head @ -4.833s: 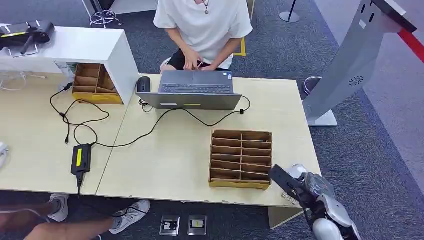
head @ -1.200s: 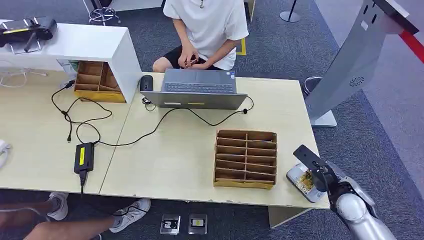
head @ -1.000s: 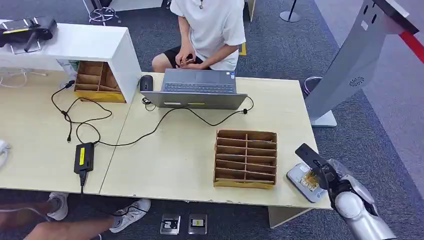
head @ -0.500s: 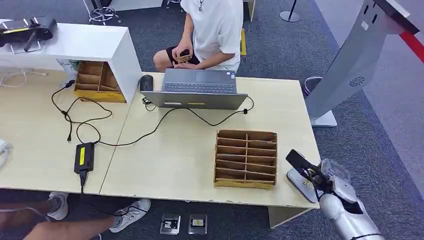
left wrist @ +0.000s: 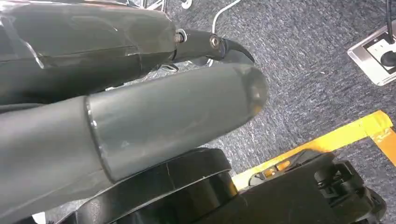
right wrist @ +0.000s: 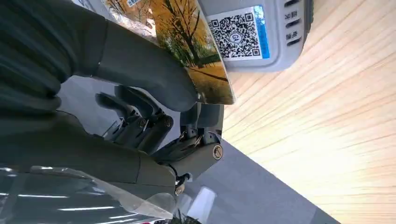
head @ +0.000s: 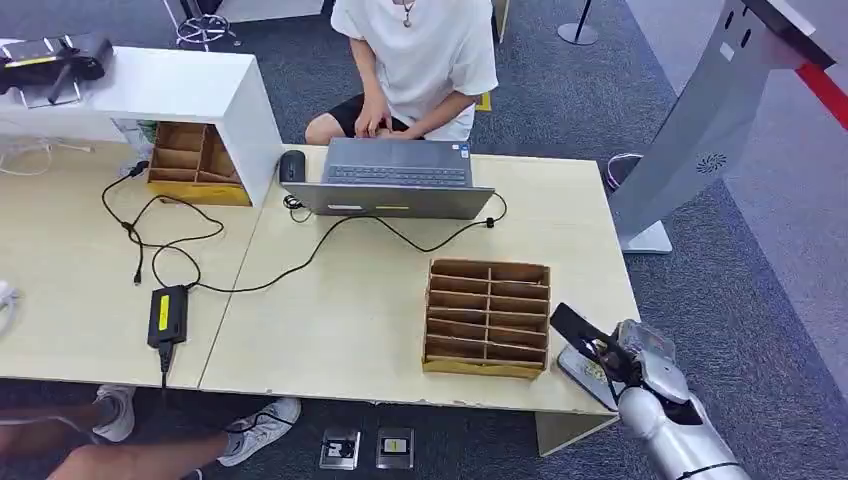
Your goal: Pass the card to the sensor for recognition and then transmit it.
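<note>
Right wrist view: right hand [right wrist: 140, 93] is pinching the card [right wrist: 187, 56] over the sensor [right wrist: 252, 32].
Card is sitting right at the sensor, bench's [head: 350, 320] right front corner, so the right arm's the one placed for the handoff; the left hand's [left wrist: 140, 116] empty, hanging over the carpet.

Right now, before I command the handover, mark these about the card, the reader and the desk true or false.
1. The right hand holds the card, which shows an autumn tree picture. True.
2. The card is over the grey reader with the QR code. True.
3. The reader sits at the table's far left end. False: it sits at the near right corner, beside the cardboard organizer.
4. The laptop is closed. False: it is open, with a person seated behind it.
5. The left hand holds a second card. False: it holds nothing and hangs over carpet.
</note>
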`<state>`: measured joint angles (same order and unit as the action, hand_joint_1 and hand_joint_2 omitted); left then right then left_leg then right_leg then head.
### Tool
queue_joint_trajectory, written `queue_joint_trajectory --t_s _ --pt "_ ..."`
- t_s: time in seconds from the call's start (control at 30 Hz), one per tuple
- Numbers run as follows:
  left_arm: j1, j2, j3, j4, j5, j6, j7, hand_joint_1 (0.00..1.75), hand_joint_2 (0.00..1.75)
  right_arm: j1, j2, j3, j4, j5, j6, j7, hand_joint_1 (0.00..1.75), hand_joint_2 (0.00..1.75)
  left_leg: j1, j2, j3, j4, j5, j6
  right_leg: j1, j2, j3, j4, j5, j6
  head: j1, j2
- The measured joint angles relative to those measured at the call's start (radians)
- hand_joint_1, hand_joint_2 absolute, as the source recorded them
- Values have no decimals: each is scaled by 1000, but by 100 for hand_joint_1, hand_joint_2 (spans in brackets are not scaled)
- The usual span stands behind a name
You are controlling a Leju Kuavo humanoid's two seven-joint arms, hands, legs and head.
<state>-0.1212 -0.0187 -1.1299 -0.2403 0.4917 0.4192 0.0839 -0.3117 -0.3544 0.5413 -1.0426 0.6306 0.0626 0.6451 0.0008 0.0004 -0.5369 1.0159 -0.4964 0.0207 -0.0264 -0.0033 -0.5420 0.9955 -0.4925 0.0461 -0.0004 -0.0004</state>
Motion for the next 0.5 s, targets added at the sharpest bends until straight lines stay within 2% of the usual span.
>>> queue_joint_trajectory --t_s 0.5 --pt "0 0 1 0 10 3 -10 0 0 -1 20 30 -6 97 -3 7 175 175 0 1 -1 0 1 3 0 1 0 -2 3 3 0 0"
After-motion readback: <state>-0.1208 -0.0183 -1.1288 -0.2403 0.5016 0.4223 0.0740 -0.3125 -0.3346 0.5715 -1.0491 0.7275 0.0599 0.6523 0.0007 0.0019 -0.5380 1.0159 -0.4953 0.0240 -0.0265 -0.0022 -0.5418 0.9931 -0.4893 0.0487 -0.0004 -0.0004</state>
